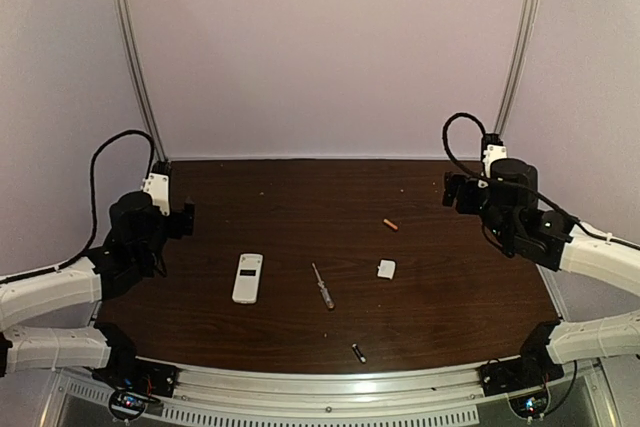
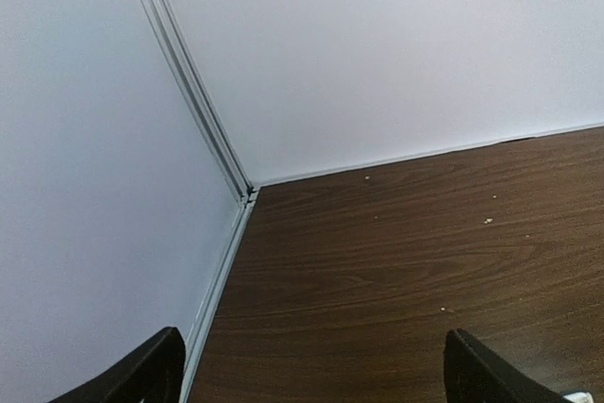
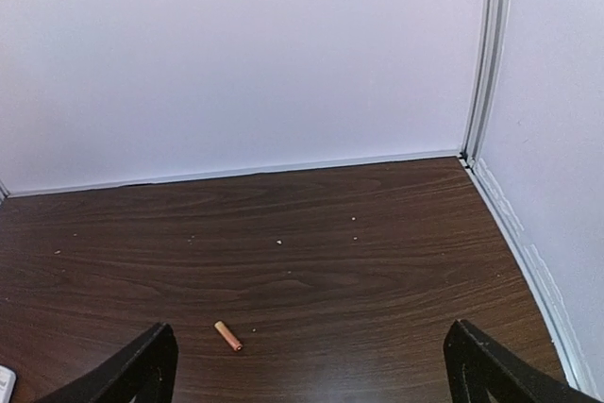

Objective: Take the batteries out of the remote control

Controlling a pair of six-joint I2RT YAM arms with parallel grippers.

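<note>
Orange battery (image 3: 227, 336) lies ahead of wide-spread right fingers (image 3: 143, 367); remote (image 1: 248, 278) apart from wide-spread left fingers (image 2: 151, 375).

A dark wood-grain bench (image 1: 450, 287) is seen; a white remote control (image 1: 248, 278), screwdriver (image 1: 322, 286), white cover (image 1: 386, 269), orange battery (image 1: 390, 225) and dark battery (image 1: 358, 352) are laid apart on it.

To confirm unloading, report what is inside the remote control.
The remote control shows a dark rectangular patch; contents too small to tell. An orange battery and a dark battery lie outside it.
</note>
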